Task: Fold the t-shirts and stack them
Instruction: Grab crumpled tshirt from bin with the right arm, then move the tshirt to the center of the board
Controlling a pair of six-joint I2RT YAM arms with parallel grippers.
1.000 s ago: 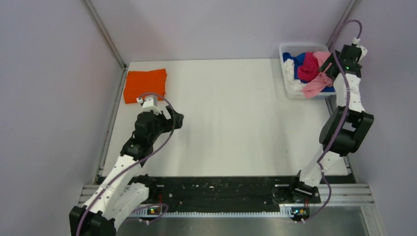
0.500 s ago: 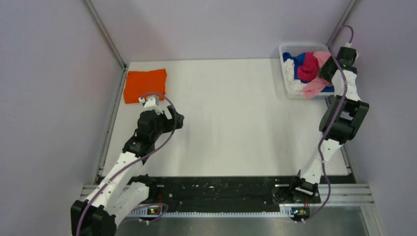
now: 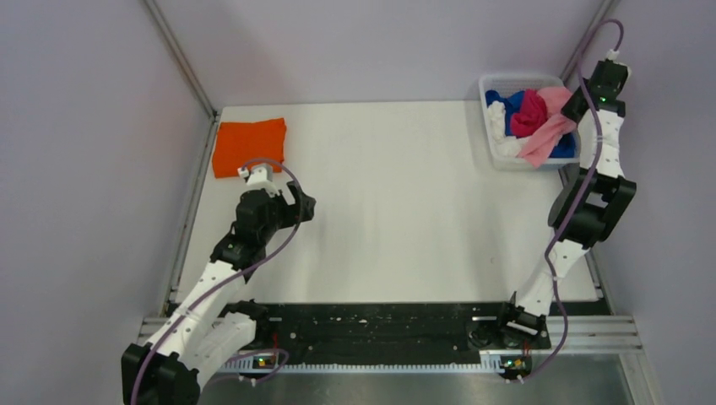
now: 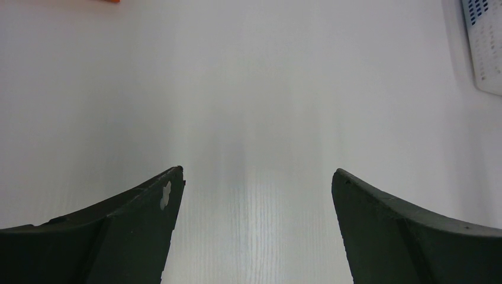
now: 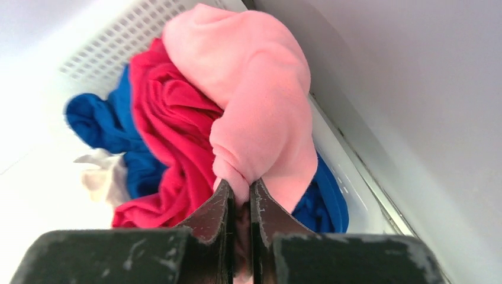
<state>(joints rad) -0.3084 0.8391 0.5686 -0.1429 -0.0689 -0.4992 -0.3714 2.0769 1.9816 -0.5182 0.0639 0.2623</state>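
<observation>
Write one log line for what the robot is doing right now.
step: picking from basket | right tool: shut on pink t-shirt | left tool: open, empty | orange t-shirt: folded, far-left corner

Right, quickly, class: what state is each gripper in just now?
Left gripper: open, holding nothing, over the table.
Right gripper: fingers shut on the light pink t-shirt at the basket.
</observation>
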